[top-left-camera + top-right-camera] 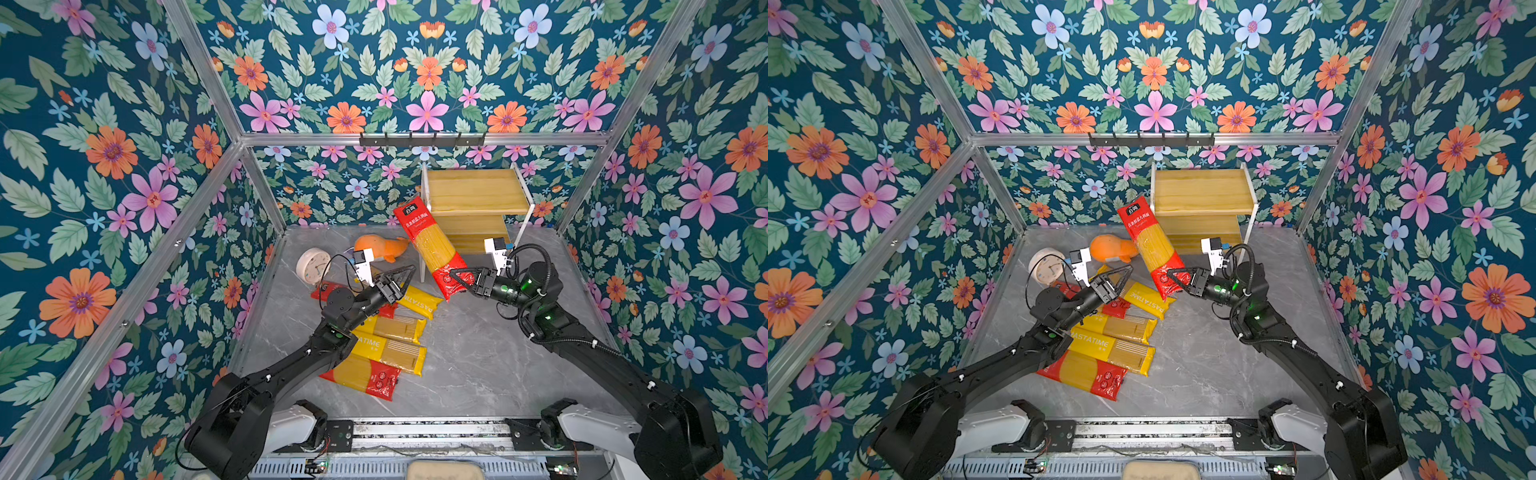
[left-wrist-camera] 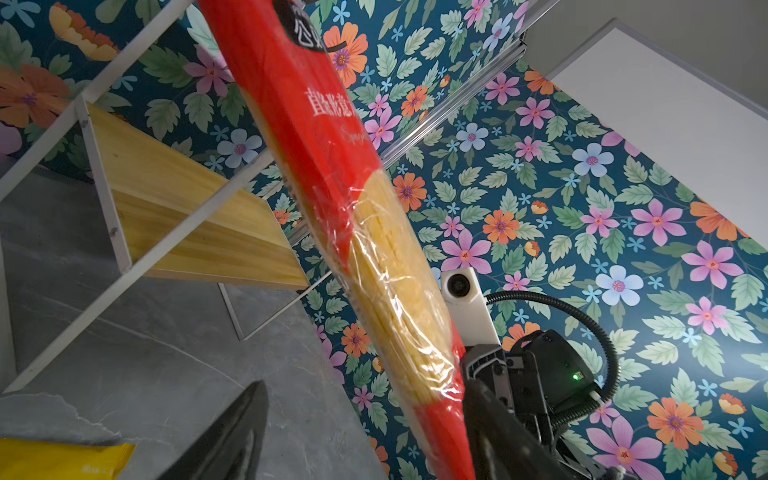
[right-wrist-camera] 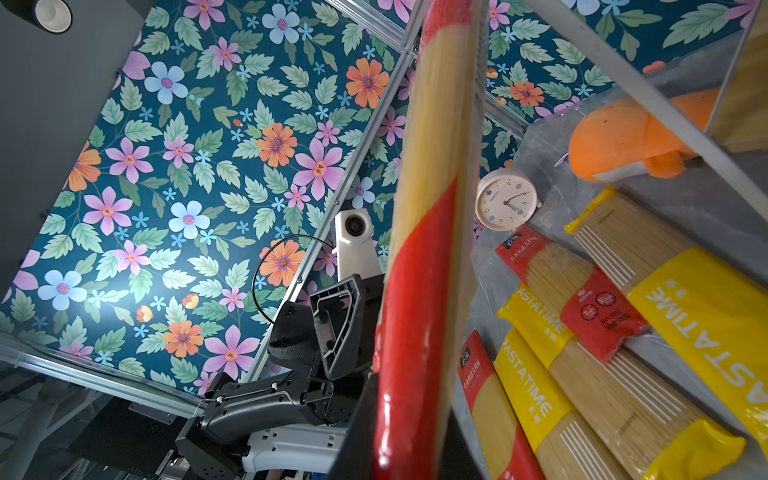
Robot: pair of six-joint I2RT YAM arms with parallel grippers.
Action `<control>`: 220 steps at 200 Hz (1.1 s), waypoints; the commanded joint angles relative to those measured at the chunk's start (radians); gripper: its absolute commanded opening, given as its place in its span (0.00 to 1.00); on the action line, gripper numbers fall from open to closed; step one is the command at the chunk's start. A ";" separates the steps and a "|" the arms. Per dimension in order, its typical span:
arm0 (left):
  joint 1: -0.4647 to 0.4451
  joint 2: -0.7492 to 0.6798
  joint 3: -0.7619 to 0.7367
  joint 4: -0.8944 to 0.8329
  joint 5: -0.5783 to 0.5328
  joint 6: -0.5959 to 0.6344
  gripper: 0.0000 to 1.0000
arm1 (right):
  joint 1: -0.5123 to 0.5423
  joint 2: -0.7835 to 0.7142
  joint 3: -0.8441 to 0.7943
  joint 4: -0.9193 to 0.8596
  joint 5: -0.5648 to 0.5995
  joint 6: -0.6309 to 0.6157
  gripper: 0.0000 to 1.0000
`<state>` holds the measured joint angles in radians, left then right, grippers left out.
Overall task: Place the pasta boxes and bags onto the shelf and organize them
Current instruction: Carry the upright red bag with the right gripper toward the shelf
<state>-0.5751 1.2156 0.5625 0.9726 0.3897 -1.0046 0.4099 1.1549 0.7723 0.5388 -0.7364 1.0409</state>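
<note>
My right gripper point(image 1: 457, 276) point(image 3: 409, 453) is shut on the lower red end of a clear spaghetti pack point(image 1: 432, 245) point(image 1: 1156, 249) point(image 3: 432, 137). The pack stands tilted in the air, and its upper red end lies by the left edge of the shelf point(image 1: 473, 191) point(image 1: 1202, 191) point(image 2: 187, 208). My left gripper point(image 1: 405, 276) point(image 2: 361, 440) is open just left of that pack, holding nothing. Three yellow PASTATIME packs point(image 1: 390, 353) point(image 3: 536, 374) and two red-ended packs point(image 1: 365, 376) lie on the table under and beside the left arm. Both shelf boards are bare.
An orange plush whale point(image 1: 380, 247) and a small round clock point(image 1: 312, 264) lie at the back left of the grey table point(image 1: 478, 365). A black hook rail point(image 1: 422, 139) hangs on the back wall above the shelf. Flowered walls close in three sides.
</note>
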 commanded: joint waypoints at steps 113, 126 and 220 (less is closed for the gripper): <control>-0.005 0.061 0.050 0.148 0.031 -0.050 0.83 | 0.047 0.104 -0.013 0.556 0.077 0.206 0.00; -0.005 0.052 0.051 0.137 0.028 -0.046 0.84 | 0.052 0.121 0.004 0.592 0.079 0.223 0.00; -0.012 -0.009 0.027 0.025 -0.007 0.017 0.85 | 0.031 0.190 0.164 0.561 0.285 0.253 0.00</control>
<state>-0.5827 1.2133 0.6064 1.0073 0.4019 -1.0142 0.4526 1.3548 0.9066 0.9886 -0.5842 1.3052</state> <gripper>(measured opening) 0.852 0.152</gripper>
